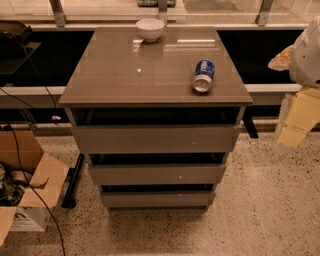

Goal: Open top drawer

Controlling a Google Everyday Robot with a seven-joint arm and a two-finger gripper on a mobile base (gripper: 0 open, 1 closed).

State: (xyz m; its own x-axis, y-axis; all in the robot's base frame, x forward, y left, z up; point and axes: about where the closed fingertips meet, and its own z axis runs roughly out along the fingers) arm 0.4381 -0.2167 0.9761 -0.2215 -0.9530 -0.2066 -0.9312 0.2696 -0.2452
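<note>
The gripper (298, 116) hung at the far right edge, approx level w/ the top drawer (155, 139), open or shut I couldn't tell, while that drawer sat just under the desk (125, 75) top, well to its left, front panel running left-right.

Floor (270, 210): beige speckled terrazzo. Open cardboard box (42, 172), lower left. Pale ledge (100, 17) w/ metal posts (57, 15) across top; dark recess (260, 55) below, upper right. Warm light.

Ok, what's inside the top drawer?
Only a dark gap shows above the top drawer front; the tabletop hides the inside. The gripper is at the right edge, away from it.
</note>
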